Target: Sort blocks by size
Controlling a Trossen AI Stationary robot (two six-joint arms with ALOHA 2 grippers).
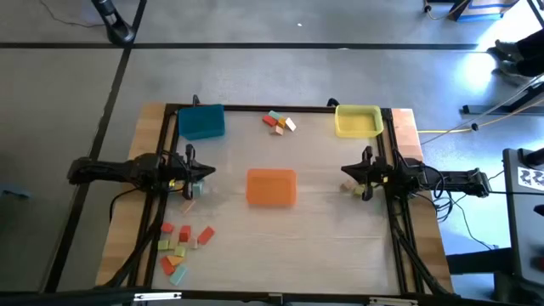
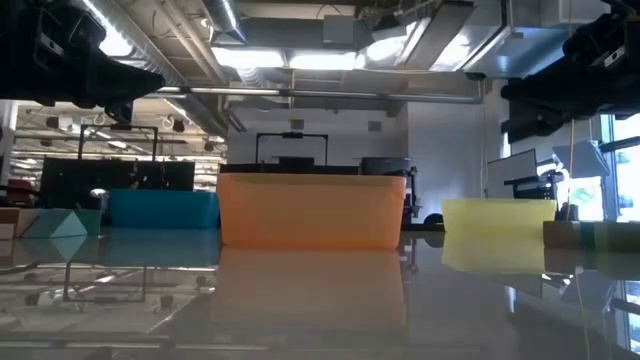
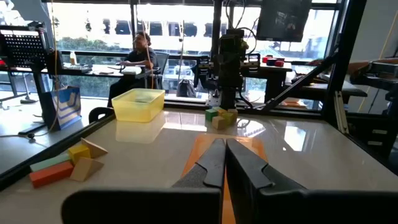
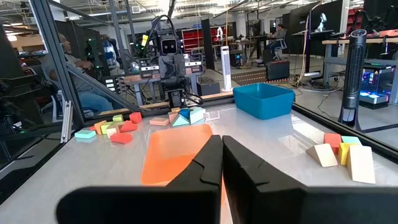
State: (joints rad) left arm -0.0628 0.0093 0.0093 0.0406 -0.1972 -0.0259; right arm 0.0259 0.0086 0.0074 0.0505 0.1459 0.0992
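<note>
left tool [image 1: 206, 172] pressed together, empty, hovering at the worktop's [image 1: 340, 246] left side; right tool [image 1: 348, 172] likewise closed and empty at the right side, both aimed inward at the orange tray [image 1: 271, 187] between them. likely a waiting pose, nothing gripped yet. blocks [image 1: 183, 245] scattered unsorted near the left arm, more blocks [image 1: 279, 121] at the far edge between blue tray [image 1: 201, 121] and yellow tray [image 1: 358, 121]. trays apparently spaced apart as separate size bins.

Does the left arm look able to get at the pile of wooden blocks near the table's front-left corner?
Probably yes: the pile of small coloured wooden blocks lies on open table just beside the left end effector, with no tray or other thing between them.
</note>
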